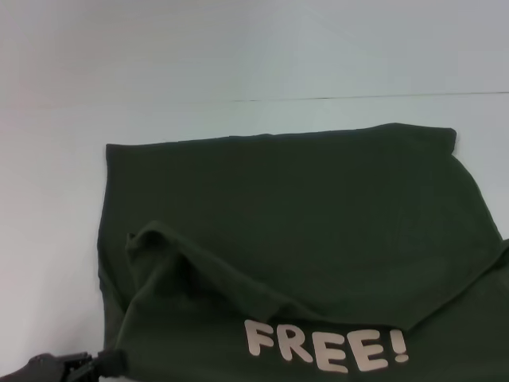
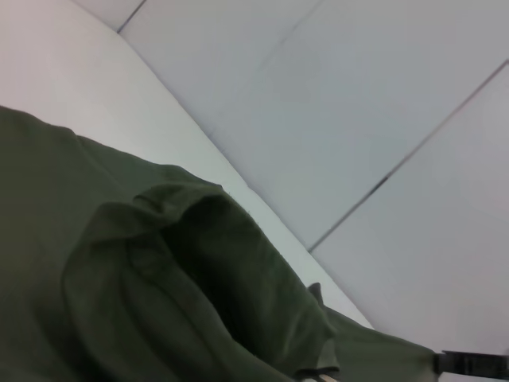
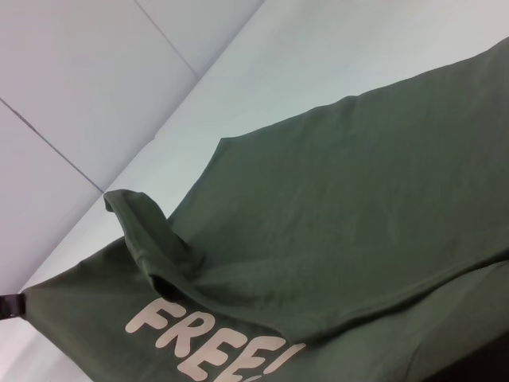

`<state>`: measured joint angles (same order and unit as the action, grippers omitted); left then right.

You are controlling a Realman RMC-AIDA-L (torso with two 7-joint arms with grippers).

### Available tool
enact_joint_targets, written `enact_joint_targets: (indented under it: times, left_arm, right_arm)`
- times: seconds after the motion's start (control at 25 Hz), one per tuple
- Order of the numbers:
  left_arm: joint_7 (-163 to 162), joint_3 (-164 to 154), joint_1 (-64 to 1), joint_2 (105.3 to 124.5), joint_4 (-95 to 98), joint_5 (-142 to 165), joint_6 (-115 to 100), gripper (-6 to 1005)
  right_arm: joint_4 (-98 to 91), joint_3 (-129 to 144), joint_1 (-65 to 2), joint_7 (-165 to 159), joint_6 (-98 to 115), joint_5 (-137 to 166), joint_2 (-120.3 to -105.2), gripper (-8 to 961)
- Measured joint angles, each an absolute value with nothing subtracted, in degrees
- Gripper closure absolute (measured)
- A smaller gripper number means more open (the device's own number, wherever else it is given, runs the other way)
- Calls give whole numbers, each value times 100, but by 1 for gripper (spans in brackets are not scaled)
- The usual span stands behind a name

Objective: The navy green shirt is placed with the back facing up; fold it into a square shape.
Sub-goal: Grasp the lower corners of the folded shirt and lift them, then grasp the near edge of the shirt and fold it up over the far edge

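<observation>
The navy green shirt (image 1: pixel 302 215) lies spread on the white table, plain back up. Its near part is lifted and turned over, so the cream "FREE!" lettering (image 1: pixel 326 346) shows. A loose fold (image 1: pixel 159 247) bulges on the left side. At the bottom left corner of the head view, my left gripper (image 1: pixel 95 364) is shut on the shirt's near left corner. The right wrist view shows that same gripper (image 3: pixel 9 306) with the cloth (image 3: pixel 358 183) pulled taut to it. My right gripper (image 2: pixel 471 363) appears only in the left wrist view, where the shirt (image 2: pixel 159 278) stretches to a point at it.
The white table (image 1: pixel 238 64) extends beyond the shirt at the far side and left. A thin seam line (image 1: pixel 358 97) crosses it behind the shirt's far edge. No other objects are in view.
</observation>
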<state>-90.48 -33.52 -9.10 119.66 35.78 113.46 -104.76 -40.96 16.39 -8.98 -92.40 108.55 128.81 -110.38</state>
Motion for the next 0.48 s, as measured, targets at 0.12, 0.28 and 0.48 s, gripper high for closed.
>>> enact_joint_targets:
  times: [0.12,0.28,0.48]
  left_arm:
    - [-9062,-3193,-894,11951,3581,11529,-10641,960]
    - [-9088,-3009,-897,11924,3585,11694,-10748,959]
    - [-9215,-2610,-1280,11893,3550,11694,-10609,957]
  right_arm:
    - [-4096,1632,-814,-9233,10903,12889,-11038,926]
    - [-4096,1550,-776,-9186,10961,12891,-11047,926]
    - [-4082,1145,-1062,-9188,10998,12811,-11019,926]
